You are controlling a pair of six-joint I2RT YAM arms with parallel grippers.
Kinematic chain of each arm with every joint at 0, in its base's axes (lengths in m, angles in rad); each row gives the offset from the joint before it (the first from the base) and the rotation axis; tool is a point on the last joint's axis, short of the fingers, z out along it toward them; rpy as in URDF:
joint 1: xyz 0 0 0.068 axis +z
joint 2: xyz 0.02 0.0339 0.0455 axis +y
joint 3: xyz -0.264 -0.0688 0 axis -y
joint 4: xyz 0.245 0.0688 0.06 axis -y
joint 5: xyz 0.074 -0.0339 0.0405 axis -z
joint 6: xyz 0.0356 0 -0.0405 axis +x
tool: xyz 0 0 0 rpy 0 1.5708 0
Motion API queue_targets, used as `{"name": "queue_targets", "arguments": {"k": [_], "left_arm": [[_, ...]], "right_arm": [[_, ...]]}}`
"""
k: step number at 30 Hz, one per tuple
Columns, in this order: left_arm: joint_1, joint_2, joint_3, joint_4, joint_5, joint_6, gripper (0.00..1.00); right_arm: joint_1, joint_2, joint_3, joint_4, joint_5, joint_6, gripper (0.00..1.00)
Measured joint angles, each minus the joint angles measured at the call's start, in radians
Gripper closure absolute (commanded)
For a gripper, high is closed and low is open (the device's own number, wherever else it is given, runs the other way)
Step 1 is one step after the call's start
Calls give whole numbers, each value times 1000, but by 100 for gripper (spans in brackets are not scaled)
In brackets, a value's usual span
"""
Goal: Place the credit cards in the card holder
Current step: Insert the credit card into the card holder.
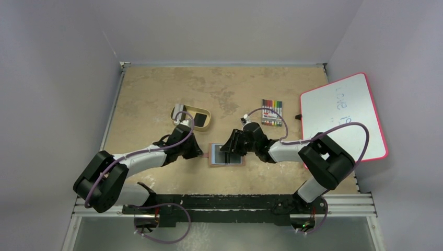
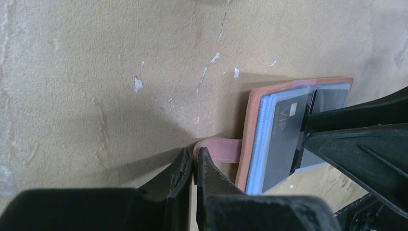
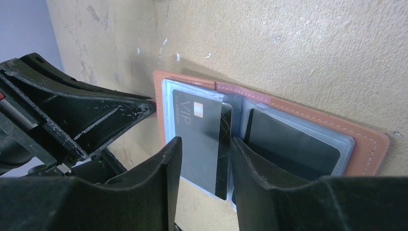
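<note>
The brown card holder (image 1: pixel 225 156) lies open on the table, blue-grey inside up. My left gripper (image 2: pixel 194 161) is shut on its strap (image 2: pixel 222 149) at the holder's left edge (image 2: pixel 250 139). A black VIP card (image 3: pixel 192 132) sits in the left clear pocket, and a dark card (image 3: pixel 288 142) in the right pocket. The VIP card's black end with gold lines (image 3: pixel 223 144) sticks out of the left pocket, between the fingers of my right gripper (image 3: pixel 206 147). That gripper is open over the middle fold, its right finger beside the card's edge. Another black card (image 1: pixel 199 117) lies in the tan tray.
The tan oval tray (image 1: pixel 184 111) stands behind the left gripper (image 1: pixel 200 151). A pack of coloured markers (image 1: pixel 271 112) lies at the back right. A pink-framed whiteboard (image 1: pixel 345 117) overhangs the table's right edge. The right gripper (image 1: pixel 233 146) hovers over the holder.
</note>
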Motion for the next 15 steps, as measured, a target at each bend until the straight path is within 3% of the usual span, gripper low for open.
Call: {"name": "queue_targets", "arguments": {"k": [9,15], "left_arm": [[0,0,0,-2,-3,0,100],[0,-1,0,-3,-5,0,100]], "right_arm": [[1,-2,17,-71,8,-14,80],[1,1,17,-65,-5,-17,83]]}}
